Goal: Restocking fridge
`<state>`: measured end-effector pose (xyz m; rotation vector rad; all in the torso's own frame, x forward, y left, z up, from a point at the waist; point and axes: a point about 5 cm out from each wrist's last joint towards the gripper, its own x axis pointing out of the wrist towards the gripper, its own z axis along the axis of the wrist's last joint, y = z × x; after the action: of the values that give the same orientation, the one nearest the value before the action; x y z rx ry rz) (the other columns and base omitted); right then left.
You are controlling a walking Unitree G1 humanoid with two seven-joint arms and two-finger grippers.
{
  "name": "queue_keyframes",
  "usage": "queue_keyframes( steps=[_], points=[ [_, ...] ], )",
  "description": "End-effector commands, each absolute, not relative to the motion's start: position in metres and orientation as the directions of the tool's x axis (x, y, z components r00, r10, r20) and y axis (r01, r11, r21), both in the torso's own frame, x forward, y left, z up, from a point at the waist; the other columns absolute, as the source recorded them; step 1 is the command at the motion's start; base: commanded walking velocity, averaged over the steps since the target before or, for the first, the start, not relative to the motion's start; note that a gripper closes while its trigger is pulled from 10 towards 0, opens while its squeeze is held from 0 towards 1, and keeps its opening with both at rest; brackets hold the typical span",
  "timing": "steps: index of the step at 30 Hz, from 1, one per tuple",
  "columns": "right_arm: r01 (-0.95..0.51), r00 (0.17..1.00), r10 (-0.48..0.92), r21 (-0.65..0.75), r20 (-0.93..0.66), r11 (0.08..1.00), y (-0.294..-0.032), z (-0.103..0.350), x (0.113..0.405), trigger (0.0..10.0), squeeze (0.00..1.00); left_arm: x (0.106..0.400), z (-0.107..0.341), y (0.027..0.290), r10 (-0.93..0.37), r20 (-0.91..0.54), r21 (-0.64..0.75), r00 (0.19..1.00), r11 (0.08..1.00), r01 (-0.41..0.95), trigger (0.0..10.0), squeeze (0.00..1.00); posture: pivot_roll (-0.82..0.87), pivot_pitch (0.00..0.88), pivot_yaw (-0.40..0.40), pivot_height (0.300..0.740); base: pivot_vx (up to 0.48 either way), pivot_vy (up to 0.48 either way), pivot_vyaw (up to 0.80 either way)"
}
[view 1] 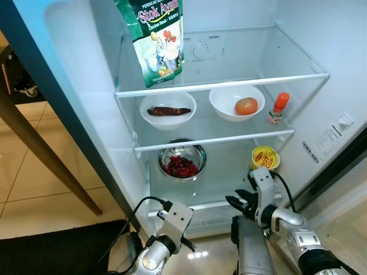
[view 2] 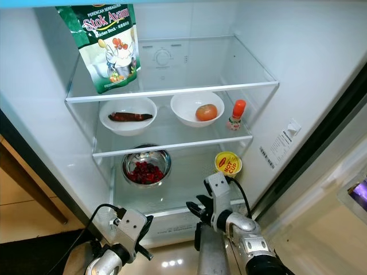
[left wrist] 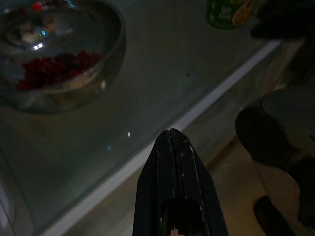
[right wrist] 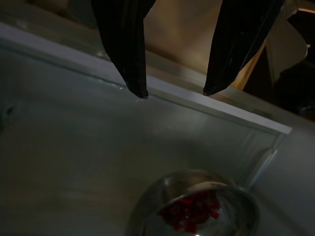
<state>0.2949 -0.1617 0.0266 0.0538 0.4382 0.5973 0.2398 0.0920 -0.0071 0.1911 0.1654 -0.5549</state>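
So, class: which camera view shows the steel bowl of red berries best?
The left eye view: the steel bowl sits whole and well lit on the lower shelf. The right eye view matches it; both wrist views show it dark and cut off.

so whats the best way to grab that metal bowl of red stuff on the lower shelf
Probably by its rim, from the front. The steel bowl sits upright under the glass shelf above, so a top-down grasp looks blocked. The right hand, open and nearby, could pinch the near rim with one finger inside, keeping it level so the red pieces stay in.
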Motion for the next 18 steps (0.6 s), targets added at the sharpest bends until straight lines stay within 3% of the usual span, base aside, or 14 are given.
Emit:
queue_keyframes(
  steps=[1, 18],
  points=[
    [-0.498, 0.747, 0.535, 0.202, -0.395, 0.844, -0.165, 0.019, 0.290, 10.0, 0.00, 0.237, -0.013, 0.102, -0.485, -0.247, 0.131, 0.839, 0.841, 0.525, 10.0, 0.00, -0.08, 0.103, -0.008, 0.532, 0.000, 0.000, 0.00],
    [-0.416, 0.753, 0.440, 0.164, -0.489, 0.895, -0.169, -0.003, 0.281, 10.0, 0.00, 0.240, -0.014, 0.099, -0.511, -0.263, 0.101, 0.819, 0.829, 0.550, 10.0, 0.00, -0.07, 0.070, -0.012, 0.577, 0.000, 0.000, 0.00]
  ],
)
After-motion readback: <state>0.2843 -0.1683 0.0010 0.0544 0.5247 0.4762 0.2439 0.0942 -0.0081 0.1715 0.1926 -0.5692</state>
